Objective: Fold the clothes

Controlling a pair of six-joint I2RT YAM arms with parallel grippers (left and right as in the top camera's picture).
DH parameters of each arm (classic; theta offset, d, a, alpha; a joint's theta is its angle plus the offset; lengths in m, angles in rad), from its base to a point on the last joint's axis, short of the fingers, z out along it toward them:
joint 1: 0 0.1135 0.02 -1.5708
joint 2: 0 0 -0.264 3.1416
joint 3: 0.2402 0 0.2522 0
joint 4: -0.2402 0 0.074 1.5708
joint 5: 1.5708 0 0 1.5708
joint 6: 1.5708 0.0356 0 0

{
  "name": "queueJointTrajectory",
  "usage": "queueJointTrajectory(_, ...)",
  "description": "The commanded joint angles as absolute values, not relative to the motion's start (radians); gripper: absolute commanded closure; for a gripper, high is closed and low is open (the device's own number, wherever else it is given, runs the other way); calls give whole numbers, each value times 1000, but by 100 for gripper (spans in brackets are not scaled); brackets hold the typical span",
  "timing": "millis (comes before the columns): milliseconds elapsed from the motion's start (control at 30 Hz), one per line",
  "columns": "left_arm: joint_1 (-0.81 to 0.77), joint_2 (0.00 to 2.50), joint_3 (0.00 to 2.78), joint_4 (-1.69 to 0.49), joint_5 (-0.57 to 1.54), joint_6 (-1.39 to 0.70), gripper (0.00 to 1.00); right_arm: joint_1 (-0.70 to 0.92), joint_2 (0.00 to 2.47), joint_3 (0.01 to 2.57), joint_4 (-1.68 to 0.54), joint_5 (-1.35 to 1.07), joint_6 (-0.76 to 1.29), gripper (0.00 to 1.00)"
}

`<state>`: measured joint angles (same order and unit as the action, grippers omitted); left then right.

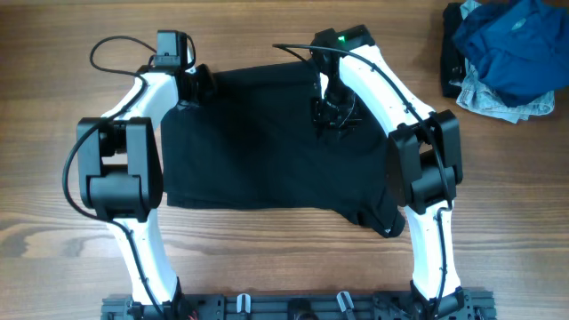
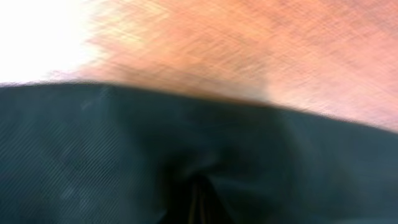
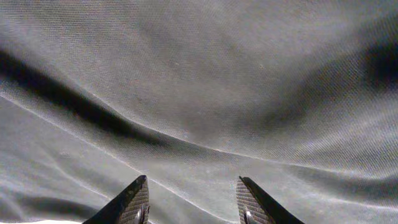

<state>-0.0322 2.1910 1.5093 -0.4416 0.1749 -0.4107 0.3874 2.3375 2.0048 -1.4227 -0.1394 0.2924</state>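
Note:
A black garment [image 1: 267,151] lies spread flat on the wooden table [image 1: 53,222]. My left gripper [image 1: 197,84] is at its far left corner. In the left wrist view the dark cloth [image 2: 124,149] puckers into a pinch at the jaws [image 2: 199,202], so the gripper is shut on it; the fingers themselves are hidden. My right gripper [image 1: 333,116] is over the garment's far right part. In the right wrist view its fingers [image 3: 193,202] are open and empty just above the wrinkled cloth [image 3: 205,93].
A pile of blue clothes [image 1: 507,49] lies at the far right corner of the table. The arm bases stand at the near edge, and bare wood [image 2: 249,43] shows beyond the garment's far edge.

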Motion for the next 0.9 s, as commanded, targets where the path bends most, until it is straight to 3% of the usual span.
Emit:
queueJointTrajectory(0, -35, 2094, 1461, -516, 31, -343, 91, 386, 2332, 2002, -1417, -87, 341, 55)
queueJointTrajectory(67, -64, 2021, 1461, -571, 31, -343, 85, 385, 2324, 2003, -1417, -31, 386, 55)
queueJointTrajectory(267, -227, 1790, 1461, -719, 31, -344, 49, 327, 2174, 2003, -1456, -17, 431, 54)
queueJointTrajectory(333, -276, 1739, 1461, -761, 32, -348, 46, 319, 2115, 2003, -1482, 11, 440, 52)
queueJointTrajectory(500, -408, 1606, 1461, -867, 25, -348, 18, 318, 1948, 2002, -1602, 114, 474, 45)
queueJointTrajectory(767, -428, 1572, 1461, -957, -21, -405, 14, 319, 1750, 1971, -1608, 113, 474, 41)
queueJointTrajectory(867, -427, 1572, 1461, -1007, -110, -463, 0, 319, 1668, 1842, -1608, 113, 482, 39)
